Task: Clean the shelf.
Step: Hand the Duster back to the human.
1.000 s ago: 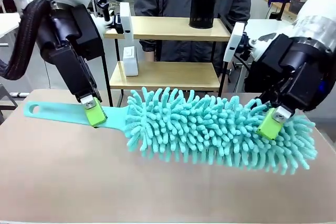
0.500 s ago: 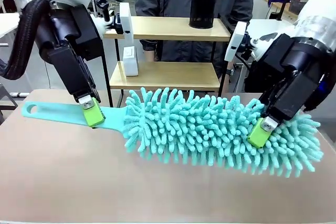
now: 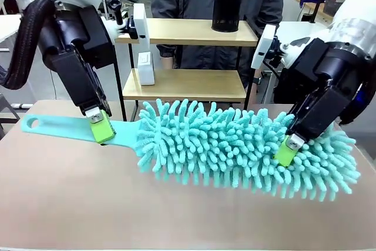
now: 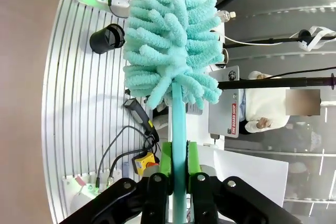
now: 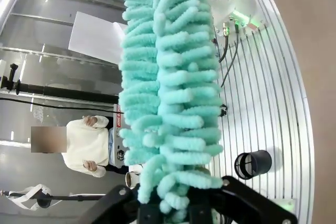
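On the brown table (image 3: 70, 204), the shelf (image 3: 182, 83) stands before a person. Left gripper (image 3: 103, 129) clamps the duster handle (image 3: 59, 126); right gripper (image 3: 285, 150), apparently pinching the duster's fluffy head (image 3: 235, 145), steadies it for carrying.

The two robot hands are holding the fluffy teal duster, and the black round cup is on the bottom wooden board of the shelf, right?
Not quite. The black round cup stands on the top wooden board of the shelf, not the bottom one; the front view shows it. The rest is right: the left gripper pinches the fluffy teal duster by its flat handle, and the right gripper grips its fluffy end.
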You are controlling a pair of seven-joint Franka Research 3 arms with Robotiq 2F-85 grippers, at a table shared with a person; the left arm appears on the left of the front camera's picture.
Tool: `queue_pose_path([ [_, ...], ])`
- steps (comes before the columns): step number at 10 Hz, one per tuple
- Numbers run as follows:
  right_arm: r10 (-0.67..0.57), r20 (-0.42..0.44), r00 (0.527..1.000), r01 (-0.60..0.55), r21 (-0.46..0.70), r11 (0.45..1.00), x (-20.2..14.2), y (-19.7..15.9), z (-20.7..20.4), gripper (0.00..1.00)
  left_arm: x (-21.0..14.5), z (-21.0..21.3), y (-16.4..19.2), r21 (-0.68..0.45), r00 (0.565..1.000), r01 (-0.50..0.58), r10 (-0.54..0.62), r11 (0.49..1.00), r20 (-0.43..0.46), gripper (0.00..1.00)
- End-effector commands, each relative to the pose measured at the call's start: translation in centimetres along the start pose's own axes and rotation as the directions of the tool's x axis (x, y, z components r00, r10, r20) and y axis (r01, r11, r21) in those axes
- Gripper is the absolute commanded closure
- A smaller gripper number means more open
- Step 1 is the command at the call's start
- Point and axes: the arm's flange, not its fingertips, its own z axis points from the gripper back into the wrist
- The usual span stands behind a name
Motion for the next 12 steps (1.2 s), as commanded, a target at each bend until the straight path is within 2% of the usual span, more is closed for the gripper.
queue_pose_path([
  [1, 0.031, 0.007, 1.0, -0.031, 0.003, 1.0, -0.7, -0.4, 0.6, 1.0, -0.5, 0.8, -0.4, 0.013, 0.999, 0.024, -0.025, 1.0, 0.028, 0.28],
  [2, 0.026, 0.026, 0.999, -0.026, -0.008, 1.0, -1.3, -0.3, 1.3, 1.0, -2.1, 2.4, -0.9, 0.037, 0.993, 0.026, -0.03, 0.999, 0.11, 0.0],
  [3, 0.022, 0.083, 0.996, -0.022, 0.004, 1.0, -2.9, 0.1, 3.5, 1.0, -6.6, 5.8, -1.6, 0.105, 0.945, -0.042, 0.006, 0.994, 0.327, 0.24],
  [4, 0.001, 0.161, 0.987, 0.001, -0.012, 1.0, -4.5, 0.5, 5.8, 1.0, -10.5, 7.8, -2.0, 0.135, 0.858, -0.107, 0.022, 0.985, 0.513, 0.0],
  [5, -0.027, 0.31, 0.95, 0.048, -0.06, 0.997, -7.2, 1.4, 9.3, 1.0, -15.4, 9.6, -2.3, 0.133, 0.681, -0.127, -0.011, 0.983, 0.732, 0.0],
  [6, -0.058, 0.476, 0.878, 0.11, -0.083, 0.99, -10.5, 2.6, 12.9, 1.0, -20.2, 10.7, -2.2, 0.169, 0.38, -0.18, -0.09, 0.969, 0.921, 0.0],
  [7, -0.061, 0.651, 0.756, 0.149, -0.082, 0.985, -14.1, 3.5, 16.0, 1.0, -24.6, 11.0, -1.7, 0.189, 0.114, -0.141, -0.174, 0.972, 0.978, 0.0],
  [8, -0.092, 0.844, 0.529, 0.24, -0.045, 0.97, -17.8, 3.5, 18.4, 1.0, -27.4, 10.8, 0.1, 0.169, -0.05, -0.149, -0.178, 0.974, 0.983, 0.0],
  [9, -0.111, 0.919, 0.377, 0.273, 0.004, 0.962, -20.1, 2.2, 19.6, 1.0, -27.8, 10.9, 2.4, 0.123, -0.08, -0.134, -0.134, 0.983, 0.988, 0.0],
  [10, -0.163, 0.944, 0.287, 0.3, 0.073, 0.951, -21.9, -0.4, 20.4, 1.0, -27.2, 11.2, 4.8, 0.066, -0.076, -0.137, -0.077, 0.988, 0.994, 0.0],
  [11, -0.253, 0.957, 0.145, 0.376, 0.183, 0.908, -23.4, -3.7, 20.9, 1.0, -26.3, 11.7, 6.9, -0.023, -0.04, -0.105, 0.019, 0.994, 0.999, 0.0],
  [12, -0.32, 0.946, 0.04, 0.445, 0.27, 0.854, -24.3, -7.1, 20.9, 1.0, -31.4, 11.6, 2.5, -0.029, 0.229, -0.184, 0.071, 0.983, 0.971, 0.0],
])
